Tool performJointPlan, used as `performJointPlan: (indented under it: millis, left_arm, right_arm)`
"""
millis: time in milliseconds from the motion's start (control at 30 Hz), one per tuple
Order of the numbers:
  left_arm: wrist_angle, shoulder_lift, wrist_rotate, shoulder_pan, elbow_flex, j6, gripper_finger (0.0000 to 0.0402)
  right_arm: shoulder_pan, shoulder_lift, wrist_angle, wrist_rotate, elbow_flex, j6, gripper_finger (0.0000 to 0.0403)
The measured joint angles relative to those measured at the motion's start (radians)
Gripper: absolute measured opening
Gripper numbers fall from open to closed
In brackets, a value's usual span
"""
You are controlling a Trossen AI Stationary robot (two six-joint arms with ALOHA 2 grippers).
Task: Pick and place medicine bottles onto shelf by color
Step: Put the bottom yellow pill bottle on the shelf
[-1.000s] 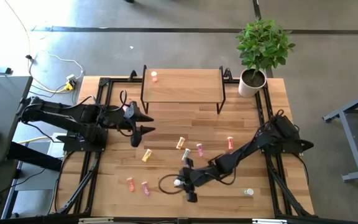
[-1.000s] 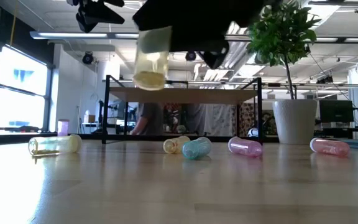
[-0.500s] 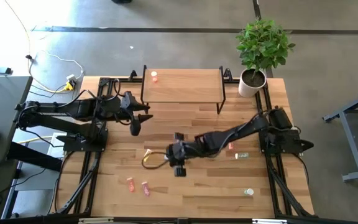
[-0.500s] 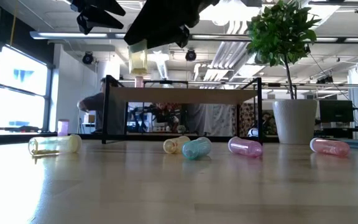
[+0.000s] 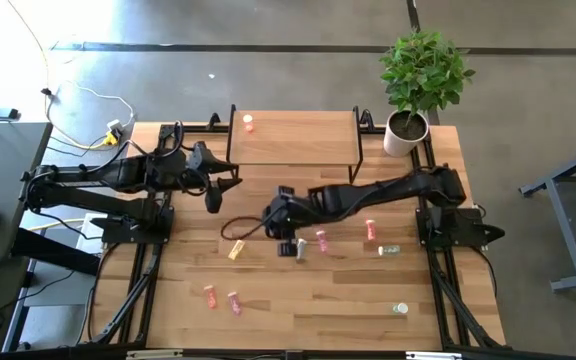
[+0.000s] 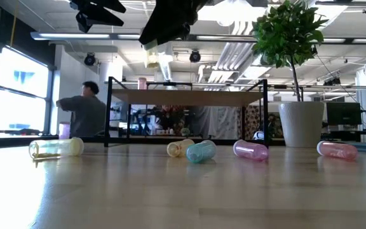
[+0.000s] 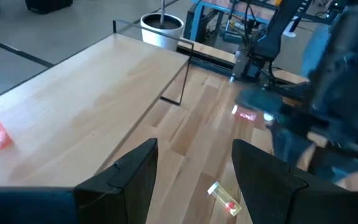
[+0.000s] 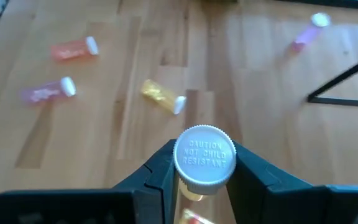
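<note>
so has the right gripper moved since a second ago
Yes. In the high view the right gripper, shut on a yellow bottle, has travelled from the table's front edge up toward the shelf, nearer its front legs.

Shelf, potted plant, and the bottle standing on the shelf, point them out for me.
shelf [image 5: 298, 140], high view, bare wood top.
potted plant [image 5: 405, 133], high view, white pot's side.
red-orange bottle [image 5: 248, 123], high view, its cap, near the shelf's far left corner.

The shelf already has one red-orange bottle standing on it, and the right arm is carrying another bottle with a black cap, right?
Not quite: the bottle in the right end effector has a white cap, as the right wrist view shows. One red-orange bottle does stand on the shelf.
</note>
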Motion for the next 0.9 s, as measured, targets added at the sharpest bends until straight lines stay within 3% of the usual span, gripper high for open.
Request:
performJointPlan:
  millis: [533,700,900]
  left_arm:
    - [-0.002,0.000,0.000,0.000,0.000,0.000,0.0195]
    - [-0.002,0.000,0.000,0.000,0.000,0.000,0.0195]
    - [0.001,0.000,-0.002,0.000,0.000,0.000,0.0195]
  right_arm:
    - [-0.152,-0.002,-0.310,-0.001,0.308,-0.077,0.0098]
    - [-0.173,-0.017,-0.317,-0.071,0.322,-0.094,0.0098]
    - [-0.195,-0.045,-0.374,-0.073,0.315,-0.101,0.0098]
